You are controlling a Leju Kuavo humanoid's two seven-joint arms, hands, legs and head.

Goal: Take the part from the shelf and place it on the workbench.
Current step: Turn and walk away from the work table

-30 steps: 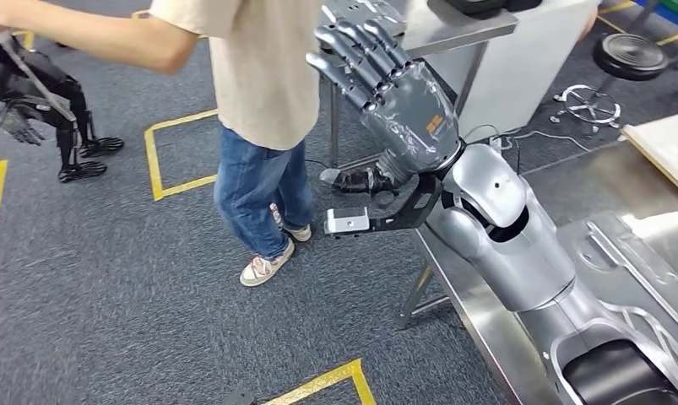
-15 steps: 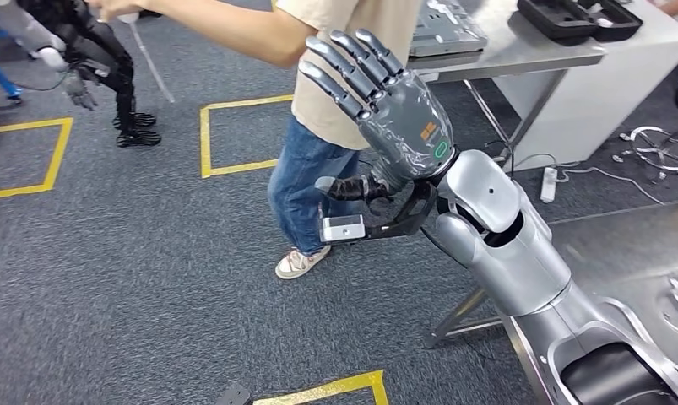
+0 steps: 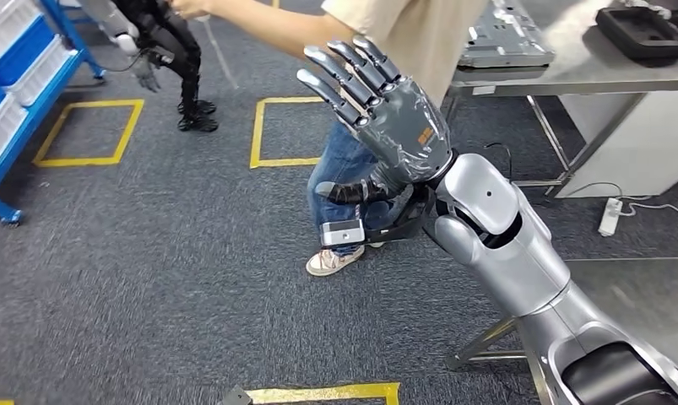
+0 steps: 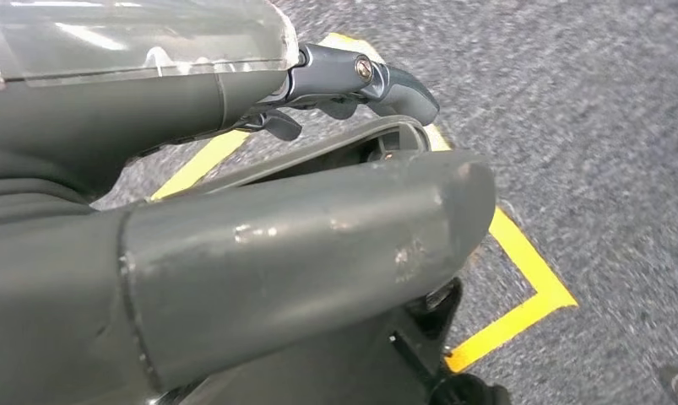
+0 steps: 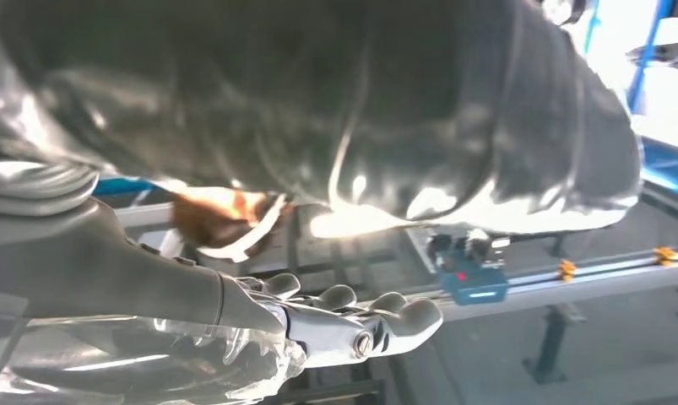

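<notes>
Silver-armed right hand [image 3: 386, 118] is raised with fingers spread, holding nothing. A grey metal part [image 3: 501, 38] lies on the steel workbench [image 3: 572, 78] beyond it, well apart. Left hand's [image 4: 234, 253] grip cannot be told.

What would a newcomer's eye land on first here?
The right hand, raised mid-frame with its fingers spread and nothing in it. Just beyond it stands a person in jeans on the grey carpet, and a blue shelf sits at the far left.
</notes>
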